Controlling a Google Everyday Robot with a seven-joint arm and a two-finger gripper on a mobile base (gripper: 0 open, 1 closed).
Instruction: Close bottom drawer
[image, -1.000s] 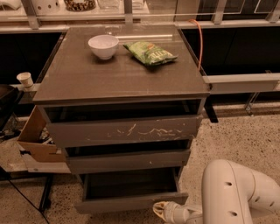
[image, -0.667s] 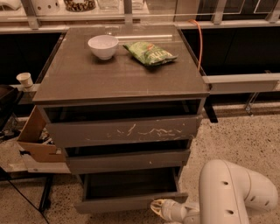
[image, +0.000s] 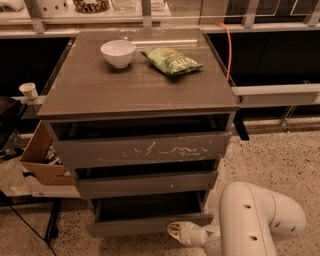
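Observation:
A grey three-drawer cabinet stands in the middle of the camera view. Its bottom drawer is pulled out a little, with a dark gap showing above its front panel. My gripper is low at the bottom of the view, at the right end of the bottom drawer's front panel, reaching in from my white arm on the right. It looks close to or touching the panel.
A white bowl and a green snack bag lie on the cabinet top. A cardboard box and a paper cup are at the left. An orange cable hangs behind. Speckled floor lies to the right.
My gripper and arm have moved left along the floor toward the bottom drawer's front. The drawer is pushed in a little further than before.

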